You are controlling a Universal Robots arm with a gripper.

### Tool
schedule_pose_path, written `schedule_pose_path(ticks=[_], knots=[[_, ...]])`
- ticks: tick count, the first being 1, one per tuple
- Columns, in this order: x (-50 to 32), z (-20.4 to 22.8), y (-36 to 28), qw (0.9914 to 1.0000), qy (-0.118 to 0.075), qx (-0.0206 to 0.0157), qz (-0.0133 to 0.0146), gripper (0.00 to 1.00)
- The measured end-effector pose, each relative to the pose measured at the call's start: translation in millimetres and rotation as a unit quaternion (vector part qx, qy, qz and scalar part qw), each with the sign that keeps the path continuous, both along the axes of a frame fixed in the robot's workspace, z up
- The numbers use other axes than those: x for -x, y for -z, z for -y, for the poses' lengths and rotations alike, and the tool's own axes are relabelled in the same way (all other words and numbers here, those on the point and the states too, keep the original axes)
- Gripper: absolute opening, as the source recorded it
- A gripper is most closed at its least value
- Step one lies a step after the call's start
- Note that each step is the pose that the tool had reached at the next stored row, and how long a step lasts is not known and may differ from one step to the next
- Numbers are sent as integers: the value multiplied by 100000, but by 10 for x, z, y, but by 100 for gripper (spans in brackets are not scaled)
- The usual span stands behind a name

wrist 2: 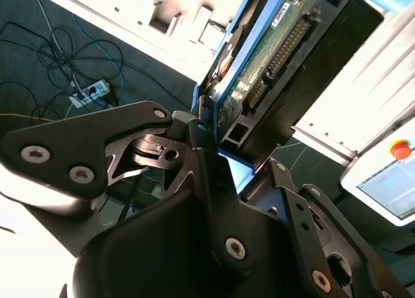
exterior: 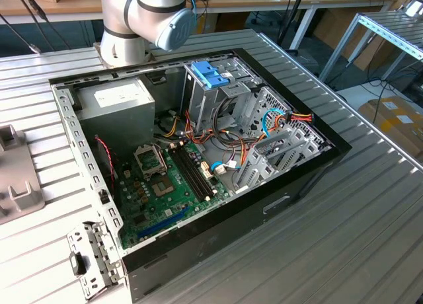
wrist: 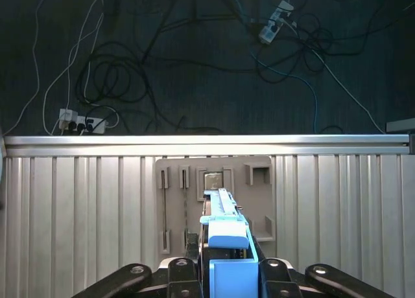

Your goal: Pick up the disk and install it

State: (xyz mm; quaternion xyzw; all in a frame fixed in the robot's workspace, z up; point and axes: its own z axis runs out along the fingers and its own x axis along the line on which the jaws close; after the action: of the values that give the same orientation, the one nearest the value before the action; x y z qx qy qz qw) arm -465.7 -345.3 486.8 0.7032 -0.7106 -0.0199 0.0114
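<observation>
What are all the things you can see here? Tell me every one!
disk: one, grey with light-blue rails and a green board, gripped in the claw
computer case: one, black, open, on the table
motherboard: one, green, inside the case
power-supply box: one, grey, in a corner of the case nearest the robot arm
tab piece: one, blue, atop the metal cage
holder: one, grey, on the table under the disk
table: one, silver, ribbed
floor cables: many, black, white and blue, on the dark floor
robot arm: one, silver and blue, behind the case
claw: one, black, shut on the disk
</observation>
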Motion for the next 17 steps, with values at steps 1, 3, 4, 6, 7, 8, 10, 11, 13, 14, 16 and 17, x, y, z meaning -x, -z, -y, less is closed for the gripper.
schedule_pose_path(ticks=[1, 3, 4, 6, 7, 8, 10, 11, 13, 14, 16, 17], knots=[[-1, 19, 0, 100000, -1, 1, 1, 37], [-2, 51, 0, 100000, -1, 1, 5, 37], [-2, 55, 0, 100000, 0, 2, 4, 37], [-2, 66, 1, 100000, 0, 1, 7, 37], [-3, 71, 1, 100000, -2, 2, 6, 37], [-3, 77, 0, 100000, 0, 2, 5, 37], [-3, 86, 0, 100000, 1, 3, 5, 37], [-4, 90, 0, 100000, 0, 2, 1, 37], [-4, 98, 0, 100000, 0, 3, 3, 37], [-4, 102, 0, 100000, 0, 4, 1, 37], [-4, 112, 1, 100000, -1, 2, 5, 37], [-4, 116, 0, 100000, -1, 3, 4, 37]])
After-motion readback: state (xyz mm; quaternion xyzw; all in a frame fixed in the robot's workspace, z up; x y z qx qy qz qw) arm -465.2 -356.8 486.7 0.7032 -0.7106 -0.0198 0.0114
